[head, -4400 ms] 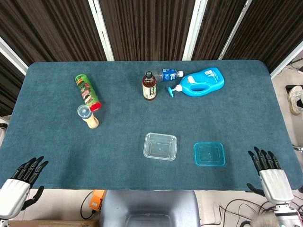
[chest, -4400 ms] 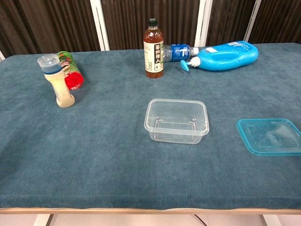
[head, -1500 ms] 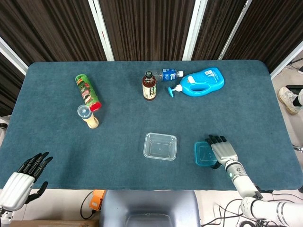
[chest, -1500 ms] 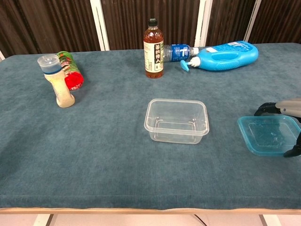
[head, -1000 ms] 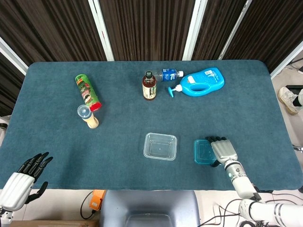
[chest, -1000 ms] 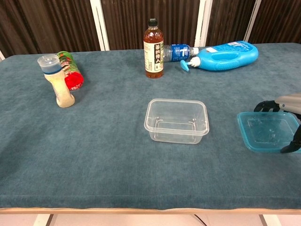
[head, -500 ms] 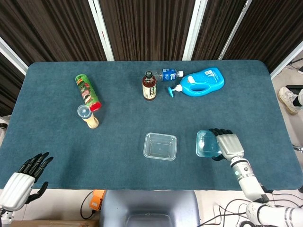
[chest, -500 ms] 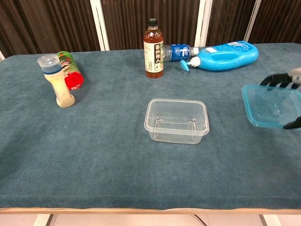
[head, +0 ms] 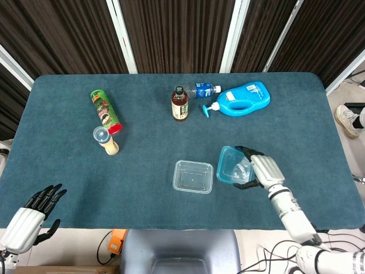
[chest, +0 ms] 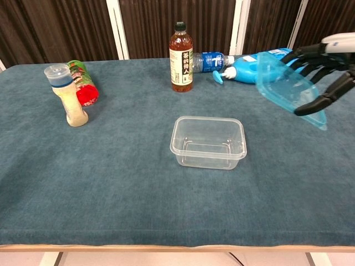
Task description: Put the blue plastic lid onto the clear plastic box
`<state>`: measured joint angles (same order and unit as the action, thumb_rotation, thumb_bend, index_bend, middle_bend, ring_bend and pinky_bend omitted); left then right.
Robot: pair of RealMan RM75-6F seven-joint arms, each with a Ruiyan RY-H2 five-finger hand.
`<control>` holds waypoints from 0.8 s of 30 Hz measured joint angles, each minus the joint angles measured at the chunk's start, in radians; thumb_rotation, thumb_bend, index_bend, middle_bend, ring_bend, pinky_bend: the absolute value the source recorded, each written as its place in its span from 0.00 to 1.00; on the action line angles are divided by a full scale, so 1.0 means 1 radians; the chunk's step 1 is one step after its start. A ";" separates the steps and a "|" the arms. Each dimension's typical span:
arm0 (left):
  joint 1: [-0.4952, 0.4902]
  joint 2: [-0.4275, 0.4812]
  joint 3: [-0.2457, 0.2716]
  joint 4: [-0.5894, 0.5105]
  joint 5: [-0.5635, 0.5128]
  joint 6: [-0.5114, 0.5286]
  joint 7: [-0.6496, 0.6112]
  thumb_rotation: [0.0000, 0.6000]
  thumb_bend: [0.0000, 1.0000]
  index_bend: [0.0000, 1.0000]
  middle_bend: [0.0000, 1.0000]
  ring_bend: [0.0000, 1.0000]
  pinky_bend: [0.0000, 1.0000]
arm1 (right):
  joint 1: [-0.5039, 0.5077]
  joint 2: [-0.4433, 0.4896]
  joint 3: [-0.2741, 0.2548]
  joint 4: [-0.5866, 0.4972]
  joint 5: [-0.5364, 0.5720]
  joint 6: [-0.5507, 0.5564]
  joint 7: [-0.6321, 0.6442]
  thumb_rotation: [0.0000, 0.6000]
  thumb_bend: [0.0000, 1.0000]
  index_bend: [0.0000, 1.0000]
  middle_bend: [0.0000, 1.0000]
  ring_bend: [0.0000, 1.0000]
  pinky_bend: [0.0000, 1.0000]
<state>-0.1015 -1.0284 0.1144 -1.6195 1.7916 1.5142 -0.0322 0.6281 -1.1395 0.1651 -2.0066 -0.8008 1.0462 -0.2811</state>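
My right hand grips the blue plastic lid and holds it tilted in the air, just right of the clear plastic box. The box stands open and empty on the blue cloth near the table's front middle. Lid and box are apart. My left hand hangs past the table's front left edge with its fingers spread and nothing in them; the chest view does not show it.
At the back stand a brown tea bottle, a lying water bottle and a blue detergent jug. On the left lies a green chip can and stands a seasoning shaker.
My right hand has lifted the lid higher off the table and carried it left toward the box, tilting it. The left hand has barely shifted.
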 measured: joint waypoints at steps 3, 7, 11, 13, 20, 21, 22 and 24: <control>0.000 0.003 0.001 0.002 0.002 0.004 -0.007 1.00 0.43 0.00 0.00 0.00 0.16 | 0.054 -0.048 0.020 -0.023 0.112 0.030 -0.093 1.00 0.35 0.76 0.48 0.41 0.51; 0.002 0.005 0.003 0.005 0.006 0.010 -0.015 1.00 0.43 0.00 0.00 0.00 0.16 | 0.144 -0.150 0.043 -0.032 0.267 0.094 -0.236 1.00 0.35 0.75 0.48 0.40 0.50; 0.001 0.008 0.003 0.008 0.002 0.010 -0.027 1.00 0.43 0.00 0.00 0.00 0.16 | 0.236 -0.271 0.066 -0.016 0.399 0.163 -0.355 1.00 0.35 0.75 0.48 0.40 0.50; 0.001 0.010 0.002 0.009 0.000 0.010 -0.033 1.00 0.43 0.00 0.00 0.00 0.16 | 0.280 -0.328 0.075 0.001 0.442 0.195 -0.402 1.00 0.34 0.75 0.48 0.40 0.50; -0.002 0.014 0.004 0.013 0.006 0.012 -0.047 1.00 0.43 0.00 0.00 0.00 0.16 | 0.343 -0.442 0.088 0.072 0.501 0.262 -0.485 1.00 0.35 0.75 0.48 0.40 0.50; -0.002 0.015 0.005 0.014 0.007 0.012 -0.049 1.00 0.43 0.00 0.00 0.00 0.16 | 0.346 -0.450 0.089 0.080 0.506 0.268 -0.492 1.00 0.34 0.75 0.48 0.40 0.50; -0.002 0.015 0.005 0.014 0.007 0.012 -0.050 1.00 0.43 0.00 0.00 0.00 0.16 | 0.348 -0.454 0.091 0.083 0.509 0.271 -0.495 1.00 0.35 0.75 0.48 0.40 0.50; -0.002 0.015 0.006 0.014 0.008 0.013 -0.051 1.00 0.43 0.00 0.00 0.00 0.16 | 0.350 -0.457 0.093 0.087 0.513 0.278 -0.503 1.00 0.35 0.75 0.48 0.40 0.50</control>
<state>-0.1037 -1.0130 0.1200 -1.6053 1.7995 1.5276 -0.0830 0.9776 -1.5967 0.2576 -1.9191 -0.2879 1.3242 -0.7836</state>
